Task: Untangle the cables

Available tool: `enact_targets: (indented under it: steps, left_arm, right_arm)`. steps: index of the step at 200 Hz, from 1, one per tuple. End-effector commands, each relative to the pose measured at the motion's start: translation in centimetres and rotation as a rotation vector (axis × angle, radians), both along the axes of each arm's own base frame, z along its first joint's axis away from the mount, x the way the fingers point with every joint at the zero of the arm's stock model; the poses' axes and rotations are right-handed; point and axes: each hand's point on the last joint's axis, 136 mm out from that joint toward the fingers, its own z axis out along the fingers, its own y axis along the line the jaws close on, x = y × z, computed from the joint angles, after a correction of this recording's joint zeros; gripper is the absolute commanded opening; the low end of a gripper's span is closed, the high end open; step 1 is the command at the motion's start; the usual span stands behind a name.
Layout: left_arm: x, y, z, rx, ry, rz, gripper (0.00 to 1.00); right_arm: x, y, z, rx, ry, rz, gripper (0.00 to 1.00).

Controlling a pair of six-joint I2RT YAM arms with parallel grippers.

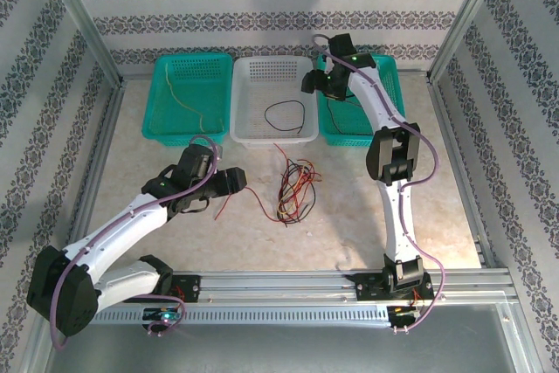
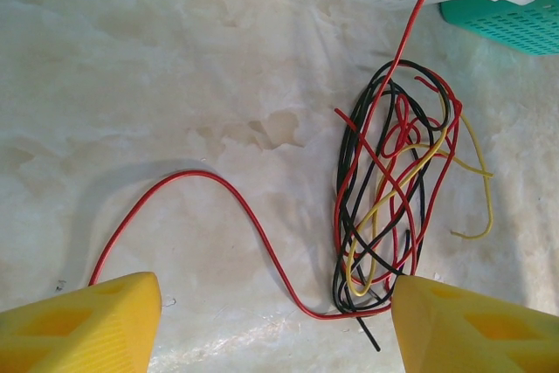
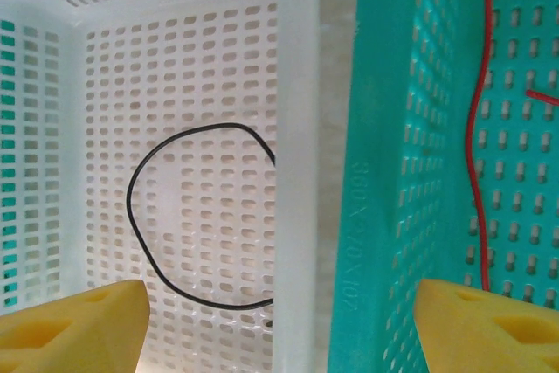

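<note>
A tangle of red, black and yellow cables (image 1: pixel 294 189) lies on the table in front of the white basket (image 1: pixel 273 139). In the left wrist view the cable tangle (image 2: pixel 393 189) sits just beyond my right fingertip. One long red cable (image 2: pixel 253 224) curves out of it to the left, across the gap between my fingers. My left gripper (image 2: pixel 275 325) is open above the table with nothing in it. My right gripper (image 3: pixel 279 329) is open and hovers over the adjoining walls of the white basket (image 3: pixel 293 85) and the right green basket (image 3: pixel 393 128).
A black cable loop (image 3: pixel 140 216) lies in the white basket. A red cable (image 3: pixel 476 155) lies in the right green basket (image 1: pixel 349 137). The left green basket (image 1: pixel 157 102) holds a yellow cable (image 1: pixel 179 98). Metal frame rails border the table.
</note>
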Motion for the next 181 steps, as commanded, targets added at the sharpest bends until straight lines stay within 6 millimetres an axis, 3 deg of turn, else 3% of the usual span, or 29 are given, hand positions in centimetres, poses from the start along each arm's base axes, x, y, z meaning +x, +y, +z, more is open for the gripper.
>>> enact_targets:
  steps: [1, 116, 161, 181]
  left_arm:
    - [0.4, 0.2, 0.4, -0.009, -0.005, 0.015, 0.70]
    - [0.5, 0.1, -0.1, -0.004, 0.010, 0.005, 0.69]
    - [0.6, 0.0, -0.1, -0.003, 0.007, 0.005, 0.69]
    - [0.7, 0.0, -0.1, -0.004, 0.009, 0.005, 0.69]
  right_arm:
    - [-0.3, 1.0, -0.5, 0.005, 0.010, 0.051, 0.79]
    - [-2.2, 2.2, -0.5, -0.033, 0.023, 0.124, 0.75]
    - [-2.5, 1.7, -0.5, -0.065, 0.020, 0.118, 0.73]
    - [-2.3, 1.1, 0.7, -0.081, -0.007, 0.104, 0.72]
